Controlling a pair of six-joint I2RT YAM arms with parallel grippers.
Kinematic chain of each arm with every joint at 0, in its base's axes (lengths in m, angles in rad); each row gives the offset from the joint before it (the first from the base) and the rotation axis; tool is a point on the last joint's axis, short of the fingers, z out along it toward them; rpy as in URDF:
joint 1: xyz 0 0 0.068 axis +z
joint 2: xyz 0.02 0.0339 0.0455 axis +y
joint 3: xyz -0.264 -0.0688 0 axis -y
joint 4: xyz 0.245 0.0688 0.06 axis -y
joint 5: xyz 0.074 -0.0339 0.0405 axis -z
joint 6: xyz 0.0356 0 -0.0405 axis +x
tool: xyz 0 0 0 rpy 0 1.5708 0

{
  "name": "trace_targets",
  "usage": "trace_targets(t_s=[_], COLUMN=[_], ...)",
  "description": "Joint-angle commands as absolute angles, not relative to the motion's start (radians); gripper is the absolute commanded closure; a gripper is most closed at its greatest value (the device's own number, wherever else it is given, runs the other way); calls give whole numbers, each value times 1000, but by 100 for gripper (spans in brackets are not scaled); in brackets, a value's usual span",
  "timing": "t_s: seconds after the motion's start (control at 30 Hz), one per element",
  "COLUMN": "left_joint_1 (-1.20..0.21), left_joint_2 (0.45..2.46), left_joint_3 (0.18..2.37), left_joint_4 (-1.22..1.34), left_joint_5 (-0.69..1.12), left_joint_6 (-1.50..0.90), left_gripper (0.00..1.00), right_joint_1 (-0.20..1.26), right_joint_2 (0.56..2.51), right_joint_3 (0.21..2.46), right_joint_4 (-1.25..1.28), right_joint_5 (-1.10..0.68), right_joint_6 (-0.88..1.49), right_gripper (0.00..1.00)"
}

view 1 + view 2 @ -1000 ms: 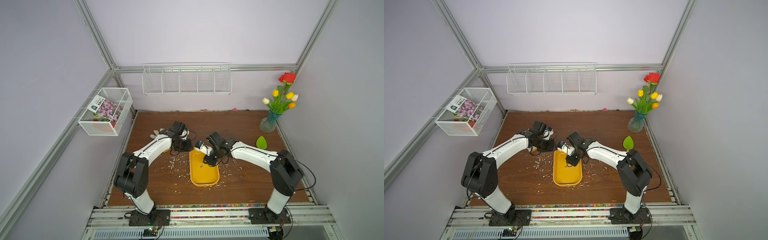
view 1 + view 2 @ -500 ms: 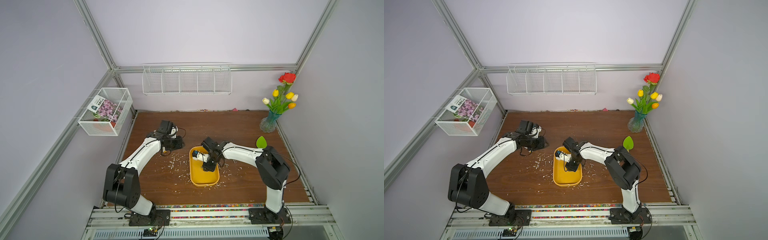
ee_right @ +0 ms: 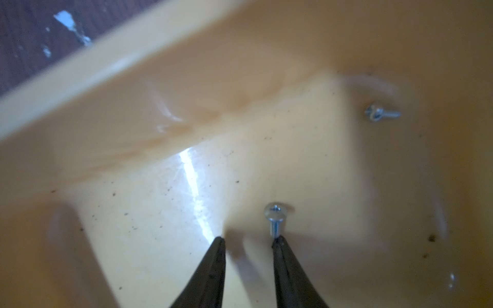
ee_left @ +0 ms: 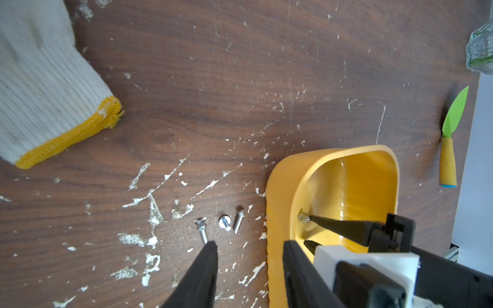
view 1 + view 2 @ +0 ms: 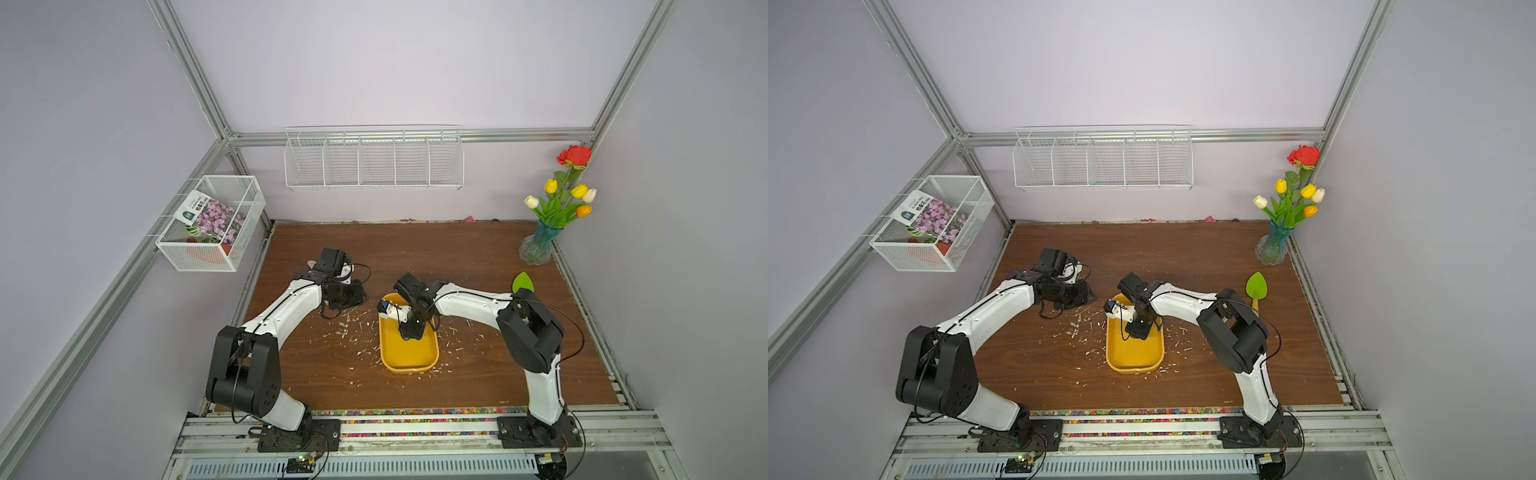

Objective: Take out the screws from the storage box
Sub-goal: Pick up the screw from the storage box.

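Observation:
The yellow storage box [image 5: 415,371] [image 5: 1133,362] [image 4: 280,186] sits mid-table. Inside it, my right gripper [image 3: 248,238] [image 5: 409,332] [image 5: 1138,330] is open and low over the floor. One fingertip [image 3: 278,244] touches the end of a silver screw [image 3: 274,218] [image 4: 302,217]. A second screw [image 3: 381,113] lies further along the box floor. My left gripper [image 4: 250,243] [image 5: 353,295] [image 5: 1081,297] is open and empty, over the wood just left of the box. Three screws [image 4: 225,222] lie on the wood just ahead of its fingertip [image 4: 210,248].
A white knit glove [image 4: 40,93] with a yellow cuff lies beyond the left gripper. White flakes [image 5: 349,328] litter the wood round the box. A green leaf-shaped tool [image 5: 523,282] [image 4: 453,117] and a vase of flowers [image 5: 538,249] stand at the right. Wire baskets [image 5: 374,162] hang on the walls.
The left gripper has drawn back to the left, away from the box. The right gripper has moved down into the box, towards the front, and narrowed slightly.

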State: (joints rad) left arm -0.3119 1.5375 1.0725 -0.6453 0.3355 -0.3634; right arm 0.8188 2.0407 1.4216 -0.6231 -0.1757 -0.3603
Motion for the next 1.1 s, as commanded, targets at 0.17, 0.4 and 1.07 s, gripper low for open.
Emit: trace_targets(t_s=[0.17,0.4,1.07], left_joint_1=[-299,-296,-285], left_joint_2=[1516,1521,1505], left_joint_3=[1048,1043,1034], left_joint_4=[-638,-641,-649], left_joint_5=[320,319,311], left_joint_6=[-357,-350,-344], left_gripper=[55,55,55], right_joint_1=[825,825,818], right_joint_2=[2101,2127,2165], right_joint_3=[1461,1467,1490], right_joint_4=[-651,-655,-716], right_joint_5=[-149,-142,-170], right_joint_6=[-371,-392,-393], right_gripper=[65,65,100])
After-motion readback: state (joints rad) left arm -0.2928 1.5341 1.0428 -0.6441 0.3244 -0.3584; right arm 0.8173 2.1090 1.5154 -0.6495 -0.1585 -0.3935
